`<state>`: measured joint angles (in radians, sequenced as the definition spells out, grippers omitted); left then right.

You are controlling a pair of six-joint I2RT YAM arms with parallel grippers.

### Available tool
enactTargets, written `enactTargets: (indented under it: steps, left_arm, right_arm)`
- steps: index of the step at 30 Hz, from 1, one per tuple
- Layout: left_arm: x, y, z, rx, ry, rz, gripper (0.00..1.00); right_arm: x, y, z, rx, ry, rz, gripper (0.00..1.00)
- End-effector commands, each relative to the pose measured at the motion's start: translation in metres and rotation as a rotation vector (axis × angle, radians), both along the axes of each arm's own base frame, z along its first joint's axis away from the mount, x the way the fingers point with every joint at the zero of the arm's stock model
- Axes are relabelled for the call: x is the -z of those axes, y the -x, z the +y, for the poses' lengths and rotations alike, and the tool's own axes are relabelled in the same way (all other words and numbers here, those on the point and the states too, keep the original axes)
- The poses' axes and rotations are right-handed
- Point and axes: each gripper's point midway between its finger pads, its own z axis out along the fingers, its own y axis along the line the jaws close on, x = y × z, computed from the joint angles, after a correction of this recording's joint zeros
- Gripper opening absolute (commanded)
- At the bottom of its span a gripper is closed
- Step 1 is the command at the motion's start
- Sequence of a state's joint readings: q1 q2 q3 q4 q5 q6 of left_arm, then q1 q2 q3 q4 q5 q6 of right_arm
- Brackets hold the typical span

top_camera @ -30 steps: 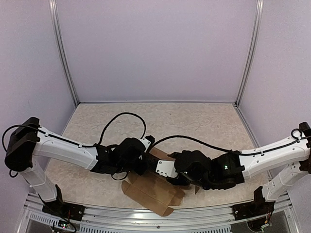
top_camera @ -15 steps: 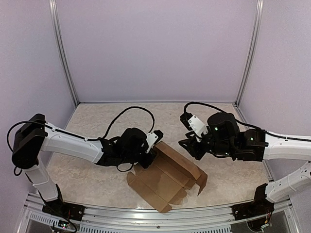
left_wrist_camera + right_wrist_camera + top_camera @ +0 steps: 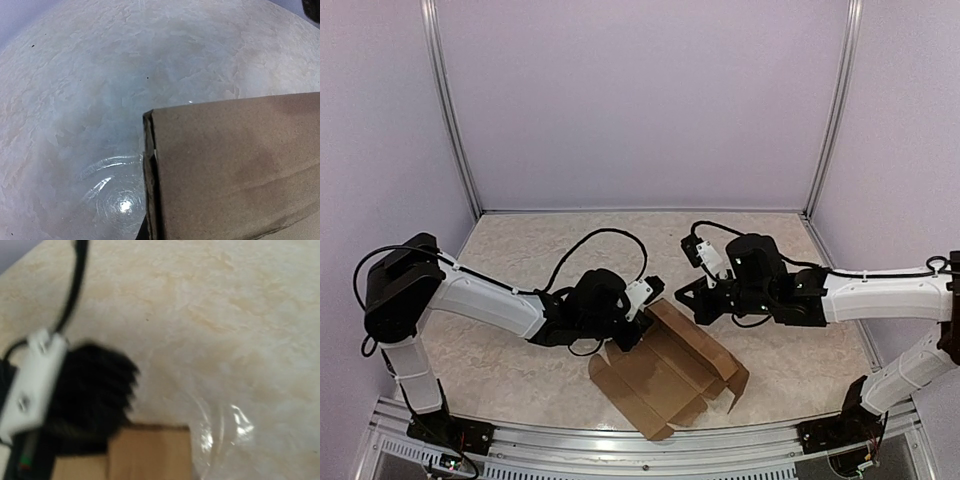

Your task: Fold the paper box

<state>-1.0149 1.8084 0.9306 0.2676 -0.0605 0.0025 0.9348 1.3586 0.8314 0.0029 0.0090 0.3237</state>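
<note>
We see the half-folded box pinched by our left gripper, with our right gripper closed just beside it.

The plain brown die-cut cardboard paper box (image 3: pixel 665 375) lies on the mottled beige desk (image 3: pixel 520 260) as an open trough, with its walls partly raised and only bare card showing inside. It spreads to the right of our left gripper (image 3: pixel 642 318) and toward the near edge of the desk. That gripper is clamped narrow on the box's far-left corner. In the left wrist view the doubled cardboard edge (image 3: pixel 150 175) sits right up against the camera. Our right gripper (image 3: pixel 692 303) is fully closed and holds nothing. It hangs just past the box's far wall, facing the left gripper, and it does not touch the card.
</note>
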Motion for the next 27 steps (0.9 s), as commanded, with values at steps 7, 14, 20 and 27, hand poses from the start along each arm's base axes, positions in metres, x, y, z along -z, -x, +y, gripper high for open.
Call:
enactTargets:
  steps: [7,14,20,27]
  left_arm:
    - [0.014,-0.002,-0.01,0.016,0.018,-0.005,0.0]
    - [0.019,0.002,-0.011,0.004,0.03,0.01,0.0]
    - [0.022,0.004,-0.013,0.006,0.031,0.015,0.02]
    - [0.029,0.005,-0.013,-0.003,0.039,0.033,0.1]
  right_arm:
    - [0.02,-0.018,0.023,0.032,-0.144,0.063,0.0]
    - [0.029,-0.024,0.033,0.033,-0.173,0.076,0.0]
    - [0.044,-0.028,0.035,0.053,-0.169,0.094,0.0]
    - [0.079,-0.022,0.031,0.067,-0.138,0.154,0.0]
